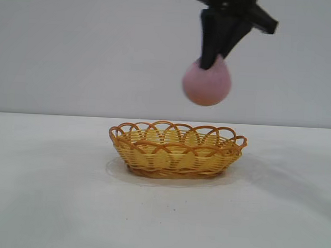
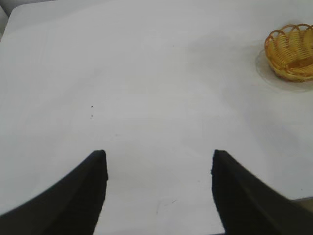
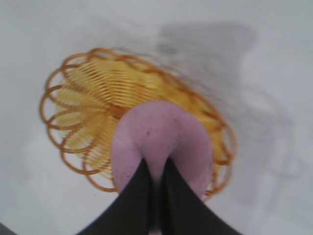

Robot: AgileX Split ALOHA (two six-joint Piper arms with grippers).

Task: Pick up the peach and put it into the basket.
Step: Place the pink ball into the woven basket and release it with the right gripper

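Peach (image 1: 207,83) is held in the air, clamped at its top by the right tool (image 1: 211,62), above the basket (image 1: 177,150) set mid-worktop (image 1: 50,196). Left tool (image 2: 159,169) is seen spread apart over bare worktop, well away from the basket.

Peach (image 1: 207,84): matt, dusty pink-mauve skin, smooth overall, finely speckled in the right wrist view (image 3: 161,142); no gloss.

Basket (image 1: 177,150): woven wicker, yellow strands ribbed and open, darker orange looped rim with a slight sheen; same weave seen at 2 o'clock in the left wrist view (image 2: 291,51) and under the peach in the right wrist view (image 3: 93,103).

Table (image 1: 50,196): smooth, white, matt to faintly satin, a few tiny dark specks at 9 o'clock in the left wrist view (image 2: 92,106).

Right gripper (image 1: 214,59): black, matt, plastic-looking fingers (image 3: 137,196), smooth.

Left gripper (image 2: 159,161): same matt black finish.
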